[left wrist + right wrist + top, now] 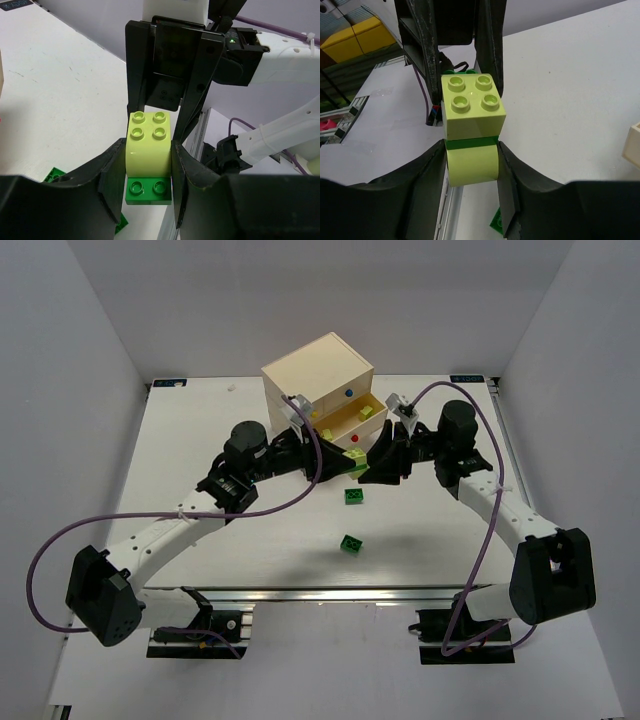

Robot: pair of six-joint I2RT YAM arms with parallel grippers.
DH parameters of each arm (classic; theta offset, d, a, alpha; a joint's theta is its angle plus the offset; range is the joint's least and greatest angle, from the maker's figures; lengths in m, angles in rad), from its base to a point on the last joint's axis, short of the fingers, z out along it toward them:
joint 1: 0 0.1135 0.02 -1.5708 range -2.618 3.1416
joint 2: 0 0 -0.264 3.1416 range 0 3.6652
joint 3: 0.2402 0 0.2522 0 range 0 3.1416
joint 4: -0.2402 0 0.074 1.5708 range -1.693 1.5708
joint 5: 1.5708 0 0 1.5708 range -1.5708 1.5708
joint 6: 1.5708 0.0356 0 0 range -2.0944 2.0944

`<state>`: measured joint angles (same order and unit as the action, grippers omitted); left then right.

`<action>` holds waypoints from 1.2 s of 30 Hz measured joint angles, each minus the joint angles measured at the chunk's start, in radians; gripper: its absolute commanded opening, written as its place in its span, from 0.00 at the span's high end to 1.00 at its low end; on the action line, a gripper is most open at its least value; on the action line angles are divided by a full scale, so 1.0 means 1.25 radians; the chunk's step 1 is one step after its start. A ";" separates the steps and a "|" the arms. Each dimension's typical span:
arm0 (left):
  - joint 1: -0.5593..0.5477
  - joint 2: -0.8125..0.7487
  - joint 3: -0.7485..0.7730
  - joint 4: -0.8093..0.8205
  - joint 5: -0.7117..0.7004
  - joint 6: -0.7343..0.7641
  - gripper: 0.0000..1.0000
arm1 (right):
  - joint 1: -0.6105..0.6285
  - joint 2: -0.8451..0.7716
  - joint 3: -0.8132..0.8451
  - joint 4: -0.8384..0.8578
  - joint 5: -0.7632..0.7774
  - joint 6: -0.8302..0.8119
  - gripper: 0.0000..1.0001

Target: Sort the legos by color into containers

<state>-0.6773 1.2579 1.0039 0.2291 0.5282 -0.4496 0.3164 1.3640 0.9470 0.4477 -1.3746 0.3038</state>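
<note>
A small stack of legos hangs between my two grippers above the table: a yellow-green brick (149, 142) with a green plate (148, 189) joined to it. From the right wrist, a studded yellow-green brick (472, 107), the thin green plate (470, 143) and a rounded yellow-green piece (472, 167) show. My left gripper (148, 160) is shut on the stack from one side, and my right gripper (471, 165) is shut on it from the other. From above, the stack (355, 456) hangs just in front of the cream drawer chest (315, 368), one of whose drawers stands open.
Two green legos (354, 497) (351, 543) lie on the white table in front of the grippers. The chest shows a blue knob (348, 393) and a red knob (356, 438), with yellow pieces (365, 412) in an open drawer. White walls close in three sides.
</note>
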 measured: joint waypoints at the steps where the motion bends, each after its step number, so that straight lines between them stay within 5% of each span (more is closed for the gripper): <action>1: 0.000 0.003 0.001 -0.001 0.001 0.004 1.00 | -0.001 0.000 -0.003 0.000 0.000 -0.001 1.00; 17: 0.014 0.038 0.079 -0.014 -0.071 0.066 1.00 | 0.001 0.036 0.083 -0.501 0.048 -0.424 1.00; 29: 0.037 -0.065 0.034 -0.082 -0.267 0.143 1.00 | 0.014 0.140 0.294 -0.543 0.594 -0.488 1.00; 36: 0.038 -0.152 -0.046 -0.115 -0.288 0.171 1.00 | 0.035 0.240 0.362 -0.537 0.735 -0.498 1.00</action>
<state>-0.6304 1.0679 0.9466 0.0856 0.1684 -0.2363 0.3599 1.6634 1.3991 -0.2234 -0.4553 -0.3183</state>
